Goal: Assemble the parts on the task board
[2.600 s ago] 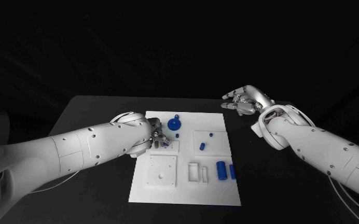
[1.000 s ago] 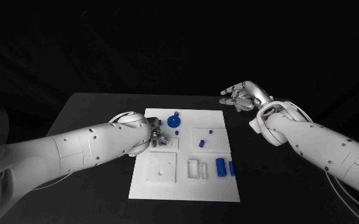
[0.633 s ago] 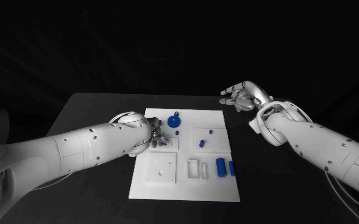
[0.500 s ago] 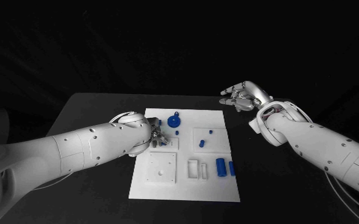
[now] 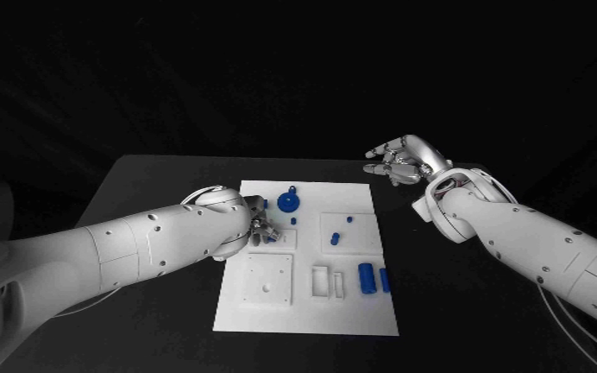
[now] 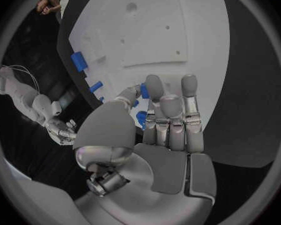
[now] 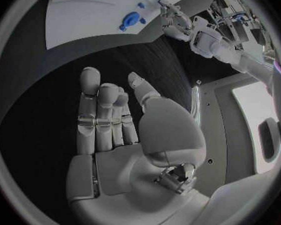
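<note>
Currently the left hand rests over the task board, fingers curled around a small blue part, grip unclear. Right hand hovers beyond the board, fingers curled, empty.

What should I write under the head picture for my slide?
Left hand works over the white task board while the right hand hovers empty.

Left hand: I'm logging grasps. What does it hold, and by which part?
The left hand pinches a small blue part between its fingertips; which end cannot be told.
</note>
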